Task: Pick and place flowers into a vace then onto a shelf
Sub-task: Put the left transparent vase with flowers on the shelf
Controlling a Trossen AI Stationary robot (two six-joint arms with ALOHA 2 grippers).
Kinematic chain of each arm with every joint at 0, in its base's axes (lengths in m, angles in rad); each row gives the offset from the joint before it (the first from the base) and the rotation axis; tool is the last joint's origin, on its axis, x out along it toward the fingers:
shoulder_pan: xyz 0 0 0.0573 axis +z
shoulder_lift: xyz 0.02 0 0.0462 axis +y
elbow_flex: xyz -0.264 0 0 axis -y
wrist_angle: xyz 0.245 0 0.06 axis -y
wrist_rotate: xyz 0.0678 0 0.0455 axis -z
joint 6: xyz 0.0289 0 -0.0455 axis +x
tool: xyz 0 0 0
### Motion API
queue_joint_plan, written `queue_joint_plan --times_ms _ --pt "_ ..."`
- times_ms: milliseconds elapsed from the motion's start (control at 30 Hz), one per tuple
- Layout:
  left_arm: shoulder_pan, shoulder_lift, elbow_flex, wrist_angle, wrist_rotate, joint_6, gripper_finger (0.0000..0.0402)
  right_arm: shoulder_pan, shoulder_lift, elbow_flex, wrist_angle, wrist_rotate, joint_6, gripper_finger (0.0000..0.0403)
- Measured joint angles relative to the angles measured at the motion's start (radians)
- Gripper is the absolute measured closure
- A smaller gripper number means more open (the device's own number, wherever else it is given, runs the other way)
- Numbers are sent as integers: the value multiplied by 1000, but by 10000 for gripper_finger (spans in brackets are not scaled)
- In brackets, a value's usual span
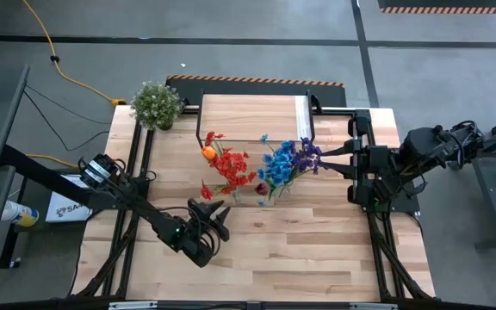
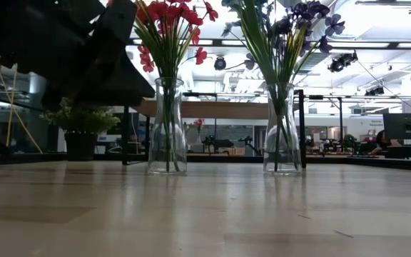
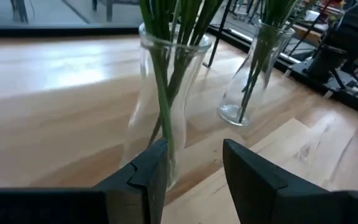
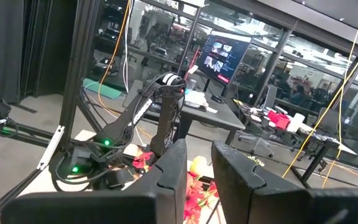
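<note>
Left hand (image 3: 188,174) is low over the table (image 1: 300,258), fingers parted with nothing between them. The vase with the red and orange flowers (image 3: 169,93) stands straight ahead of it, just beyond the fingertips, not yet inside the gap. Long axis of the vase is vertical, so the fingers need to go either side of the glass body, approach level.

The second vase, blue and purple flowers (image 2: 282,121), stands further ahead of the left hand and off to the side, well apart from the first. Both vases are on the table, just short of the shelf (image 1: 257,116), neither on it yet.

Right hand (image 4: 199,165) is held back at the table's far right edge, fingers a narrow gap apart, holding nothing. It's roughly as close to the blue vase as the left hand is to the red one, but it's raised and pointing level towards its vase. My read: left hand takes the red vase first.

Hard to see:
- left wrist view cuts off the blooms, only stalks and glass show
- low view: left arm is a dark mass, fingers not readable
- top view: glass barely visible, vase footprints hidden under blooms
- potted plant (image 1: 156,103) sits at the shelf's corner, out of the way
</note>
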Motion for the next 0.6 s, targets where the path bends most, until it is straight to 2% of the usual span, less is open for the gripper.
queue_joint_plan --times_ms 167,600 --pt "13 0 0 -20 -4 59 218 0 0 0 0 0 0 336" --pt "71 -1 0 -79 44 62 218 0 2 0 -24 0 7 336"
